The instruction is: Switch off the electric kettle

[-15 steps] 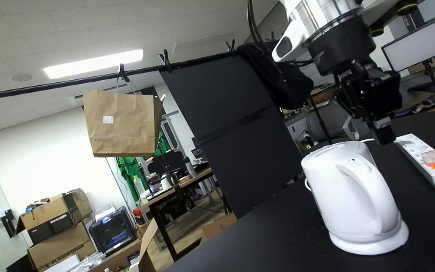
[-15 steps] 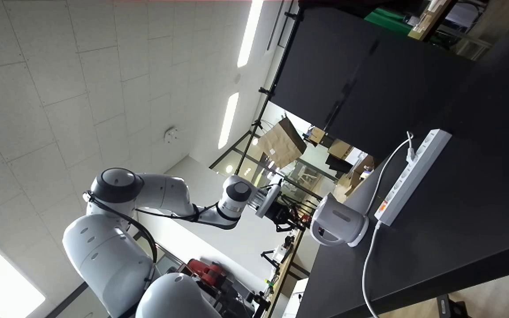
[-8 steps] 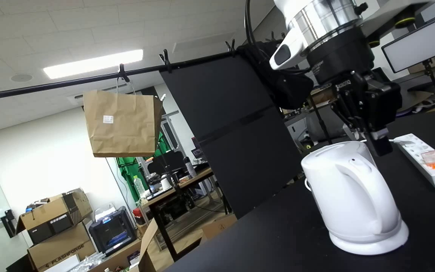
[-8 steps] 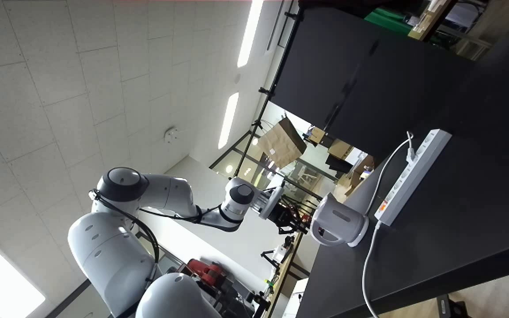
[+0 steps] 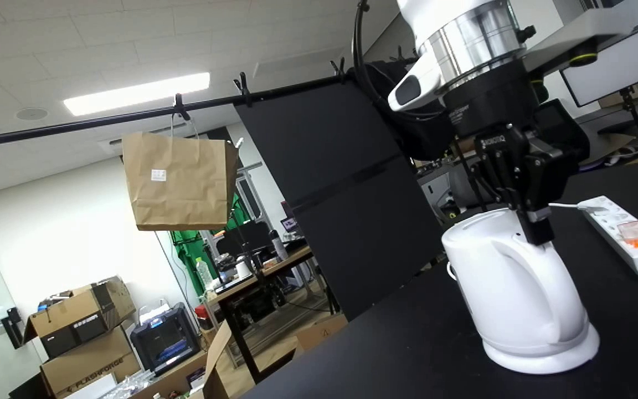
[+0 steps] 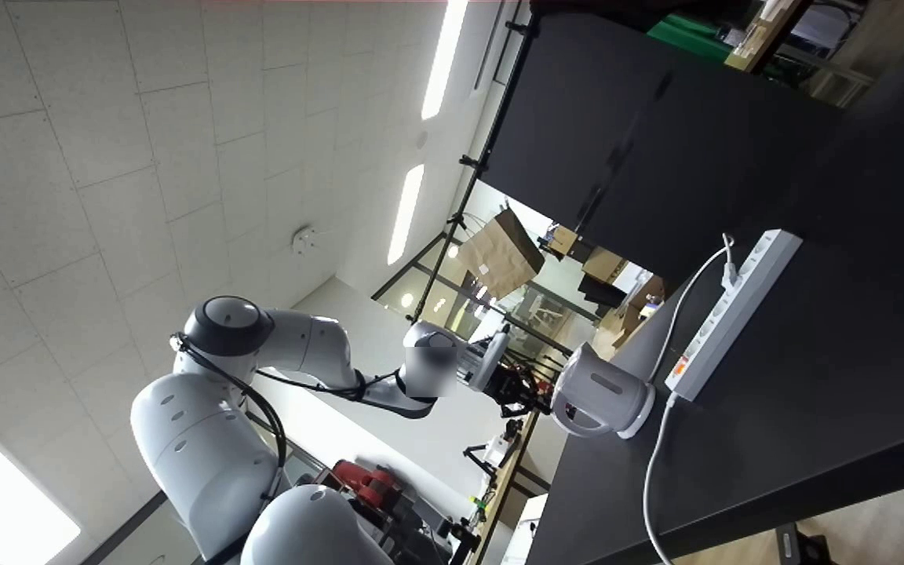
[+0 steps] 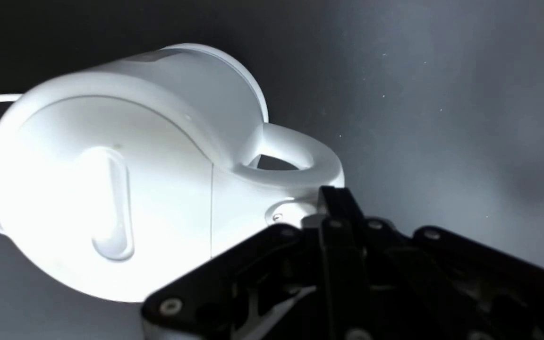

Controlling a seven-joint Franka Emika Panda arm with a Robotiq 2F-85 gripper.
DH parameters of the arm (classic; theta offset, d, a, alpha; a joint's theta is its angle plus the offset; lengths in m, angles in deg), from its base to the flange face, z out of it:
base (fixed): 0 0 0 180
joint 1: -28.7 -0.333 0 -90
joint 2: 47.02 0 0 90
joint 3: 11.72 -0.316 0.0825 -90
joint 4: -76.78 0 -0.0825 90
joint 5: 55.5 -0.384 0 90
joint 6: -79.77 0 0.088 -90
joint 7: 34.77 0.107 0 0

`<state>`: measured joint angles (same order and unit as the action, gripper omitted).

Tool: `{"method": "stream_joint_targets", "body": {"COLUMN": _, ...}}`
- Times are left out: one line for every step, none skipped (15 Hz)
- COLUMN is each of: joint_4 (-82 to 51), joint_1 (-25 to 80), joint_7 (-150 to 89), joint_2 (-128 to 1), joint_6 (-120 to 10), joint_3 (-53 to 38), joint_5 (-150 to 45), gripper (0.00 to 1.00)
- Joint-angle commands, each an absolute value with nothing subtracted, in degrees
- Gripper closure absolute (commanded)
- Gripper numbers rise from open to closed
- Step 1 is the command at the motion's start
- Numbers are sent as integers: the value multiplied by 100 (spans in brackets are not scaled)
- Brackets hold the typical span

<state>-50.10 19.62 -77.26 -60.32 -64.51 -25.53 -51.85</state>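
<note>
Looming over the electric kettle [image 7: 158, 182]: my end effector [image 7: 336, 192], pinched narrow! Likely switch [image 7: 287, 212] just left of my tips [image 7: 328, 202], wrist view, below mid-frame.

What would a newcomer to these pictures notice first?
Probably the white electric kettle stands out first, bright on the black table, with the shut gripper at the top of its handle; whether they touch is unclear. Next comes perhaps the brown paper bag, hanging from a black pole in the background.

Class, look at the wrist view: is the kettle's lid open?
No: the lid lies closed on the kettle, with only a thin seam showing along part of its edge.
</note>
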Motion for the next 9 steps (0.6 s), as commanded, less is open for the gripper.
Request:
{"method": "stream_joint_targets", "body": {"joint_4": -4951, "joint_1": 1975, "joint_7": -7774, "joint_2": -6104, "joint_6": -6615, "joint_3": -2591, "joint_5": -5060, "gripper": 100}}
{"method": "stream_joint_targets", "body": {"joint_4": -4953, "joint_1": 1977, "joint_7": -7786, "joint_2": -6106, "joint_6": -6650, "joint_3": -2601, "joint_5": -5053, "gripper": 100}}
{"method": "stream_joint_targets", "body": {"joint_4": -4950, "joint_1": 1977, "joint_7": -7783, "joint_2": -6115, "joint_6": -6656, "joint_3": -2605, "joint_5": -5032, "gripper": 100}}
{"method": "stream_joint_targets", "body": {"joint_4": -4945, "joint_1": 1978, "joint_7": -7778, "joint_2": -6127, "joint_6": -6660, "joint_3": -2608, "joint_5": -5015, "gripper": 100}}
{"method": "stream_joint_targets", "body": {"joint_4": -4933, "joint_1": 1978, "joint_7": -7766, "joint_2": -6144, "joint_6": -6638, "joint_3": -2610, "joint_5": -5005, "gripper": 100}}
{"method": "stream_joint_targets", "body": {"joint_4": -4923, "joint_1": 1969, "joint_7": -7728, "joint_2": -6157, "joint_6": -6618, "joint_3": -2595, "joint_5": -4964, "gripper": 100}}
{"method": "stream_joint_targets", "body": {"joint_4": -4919, "joint_1": 1959, "joint_7": -7692, "joint_2": -6163, "joint_6": -6605, "joint_3": -2577, "joint_5": -4916, "gripper": 100}}
{"method": "stream_joint_targets", "body": {"joint_4": -4911, "joint_1": 1941, "joint_7": -7636, "joint_2": -6170, "joint_6": -6583, "joint_3": -2544, "joint_5": -4824, "gripper": 100}}
{"method": "stream_joint_targets", "body": {"joint_4": -4903, "joint_1": 1928, "joint_7": -7592, "joint_2": -6176, "joint_6": -6560, "joint_3": -2519, "joint_5": -4721, "gripper": 100}}
